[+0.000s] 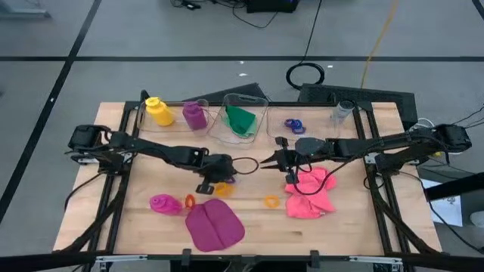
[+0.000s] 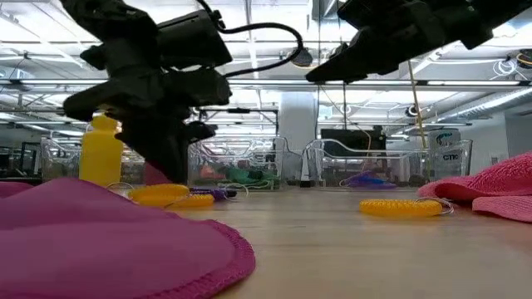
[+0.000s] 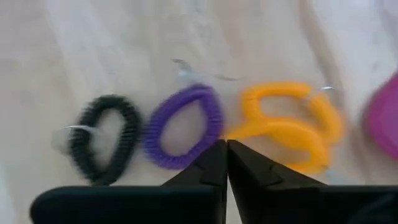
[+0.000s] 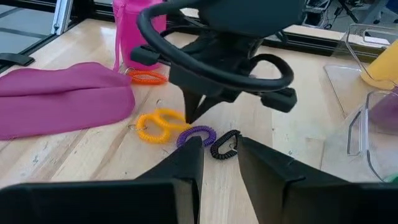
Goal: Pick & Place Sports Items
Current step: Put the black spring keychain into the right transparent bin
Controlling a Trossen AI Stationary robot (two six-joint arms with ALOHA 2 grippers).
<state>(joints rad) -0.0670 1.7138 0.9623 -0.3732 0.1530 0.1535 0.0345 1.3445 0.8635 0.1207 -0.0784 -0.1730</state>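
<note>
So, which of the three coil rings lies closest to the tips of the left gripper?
The purple ring, the middle one: the shut left gripper points at its rim, with the black ring and yellow ring on either side.

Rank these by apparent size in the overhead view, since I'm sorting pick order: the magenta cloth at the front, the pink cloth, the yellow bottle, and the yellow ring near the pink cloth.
1. magenta cloth
2. pink cloth, only slightly smaller, so close to call
3. yellow bottle
4. yellow ring, clearly the smallest

- Both arms matte black, slender jointed links — bulkier housings at the outer left and right frame edges, high view.
- Left gripper: tapered black wedge fingers.
- Right gripper: broader black fingers.
- Black cable loops at both wrists.
</note>
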